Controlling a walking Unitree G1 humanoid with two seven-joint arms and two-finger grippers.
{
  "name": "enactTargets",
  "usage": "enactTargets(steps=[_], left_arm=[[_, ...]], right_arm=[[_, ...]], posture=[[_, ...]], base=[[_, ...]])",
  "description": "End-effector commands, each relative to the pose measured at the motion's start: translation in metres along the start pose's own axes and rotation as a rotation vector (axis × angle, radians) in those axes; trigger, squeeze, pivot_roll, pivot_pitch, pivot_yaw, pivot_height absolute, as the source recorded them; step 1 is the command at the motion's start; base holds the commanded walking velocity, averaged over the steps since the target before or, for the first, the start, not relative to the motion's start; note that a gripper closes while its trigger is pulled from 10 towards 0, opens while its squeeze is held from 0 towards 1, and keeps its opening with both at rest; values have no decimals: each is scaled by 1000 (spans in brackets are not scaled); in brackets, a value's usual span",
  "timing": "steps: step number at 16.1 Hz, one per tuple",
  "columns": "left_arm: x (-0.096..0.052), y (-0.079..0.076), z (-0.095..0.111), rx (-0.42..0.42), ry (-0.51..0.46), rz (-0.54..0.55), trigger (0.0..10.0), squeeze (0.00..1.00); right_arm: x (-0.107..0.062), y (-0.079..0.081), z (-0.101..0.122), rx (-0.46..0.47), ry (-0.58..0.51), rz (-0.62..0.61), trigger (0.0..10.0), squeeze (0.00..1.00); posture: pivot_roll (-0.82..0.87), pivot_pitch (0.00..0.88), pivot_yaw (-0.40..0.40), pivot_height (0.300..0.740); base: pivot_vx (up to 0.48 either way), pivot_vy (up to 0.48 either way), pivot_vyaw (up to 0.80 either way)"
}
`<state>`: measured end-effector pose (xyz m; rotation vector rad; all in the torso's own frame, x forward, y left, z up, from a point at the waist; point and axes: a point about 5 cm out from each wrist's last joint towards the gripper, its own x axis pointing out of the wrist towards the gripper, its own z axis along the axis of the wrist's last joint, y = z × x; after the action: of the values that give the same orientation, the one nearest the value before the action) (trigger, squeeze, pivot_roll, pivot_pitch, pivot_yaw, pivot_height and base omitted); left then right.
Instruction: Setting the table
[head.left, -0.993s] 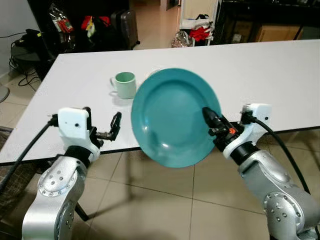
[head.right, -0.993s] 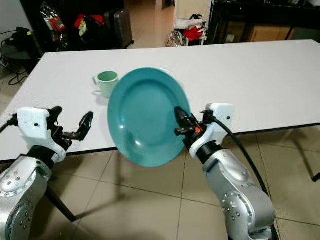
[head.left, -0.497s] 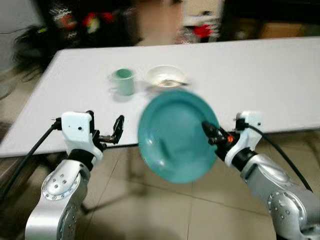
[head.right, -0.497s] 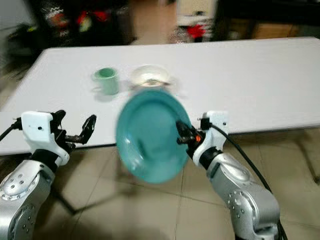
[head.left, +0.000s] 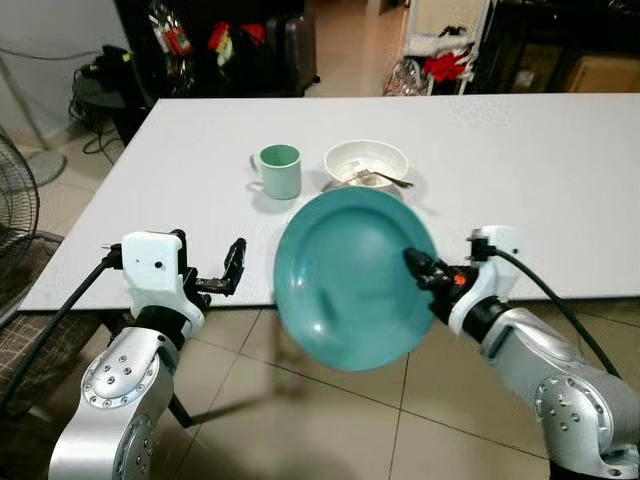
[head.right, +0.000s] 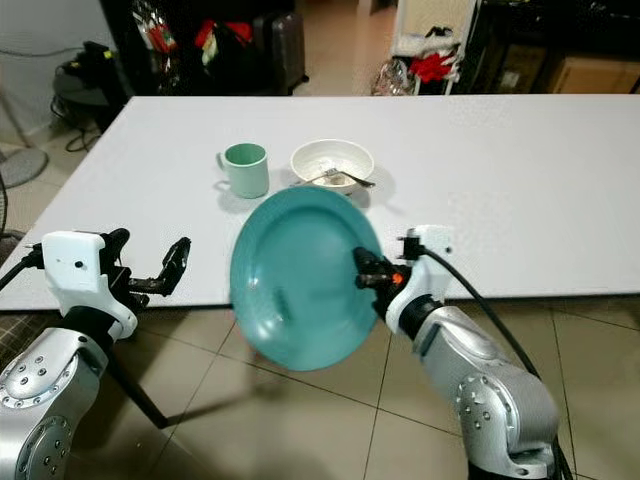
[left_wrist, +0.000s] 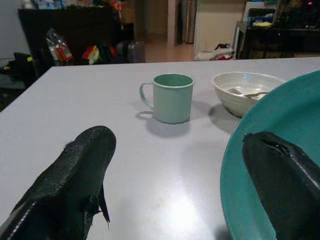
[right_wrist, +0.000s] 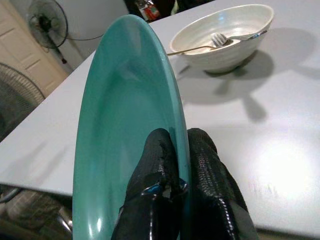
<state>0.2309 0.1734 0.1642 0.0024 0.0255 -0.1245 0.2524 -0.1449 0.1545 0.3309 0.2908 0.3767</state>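
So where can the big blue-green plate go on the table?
The right end effector grips the teal plate. Bare tabletop lies left of the green mug, and more right of the white bowl. Around mug and bowl it is mostly bare.

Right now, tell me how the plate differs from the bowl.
The plate is teal, flat and wide; the bowl is white, deeper and smaller across. The plate is held tilted on edge by the right gripper at the table's near edge; the bowl stands upright on the table. The bowl holds a fork; the plate is bare. Both are round dishes.
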Motion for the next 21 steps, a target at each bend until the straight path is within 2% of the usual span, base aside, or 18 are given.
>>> enactTargets(steps=[1, 11, 15, 17, 21], left_arm=[[-2, 0, 2, 4, -10, 0, 10000, 0], [-9, 0, -1, 11, 8, 6, 10000, 0], [-12, 1, -2, 21, 25, -3, 10000, 0], [-14, 1, -3, 26, 37, -10, 10000, 0], [-20, 2, -6, 48, 80, -72, 10000, 0]], right_arm=[[1, 5, 3, 13, 1, 36, 10000, 0], [-2, 12, -6, 30, 110, 128, 10000, 0], [-3, 14, -10, 44, 140, 149, 10000, 0], [-4, 14, -13, 72, 159, 155, 10000, 0], [1, 17, -21, 214, 202, 180, 10000, 0]], posture=[[-18, 0, 29, 740], [-7, 0, 21, 740], [-4, 0, 23, 740], [2, 0, 20, 740], [12, 0, 10, 740]], base=[[368, 0, 0], [335, 0, 0], [61, 0, 0], [0, 0, 0], [0, 0, 0]])
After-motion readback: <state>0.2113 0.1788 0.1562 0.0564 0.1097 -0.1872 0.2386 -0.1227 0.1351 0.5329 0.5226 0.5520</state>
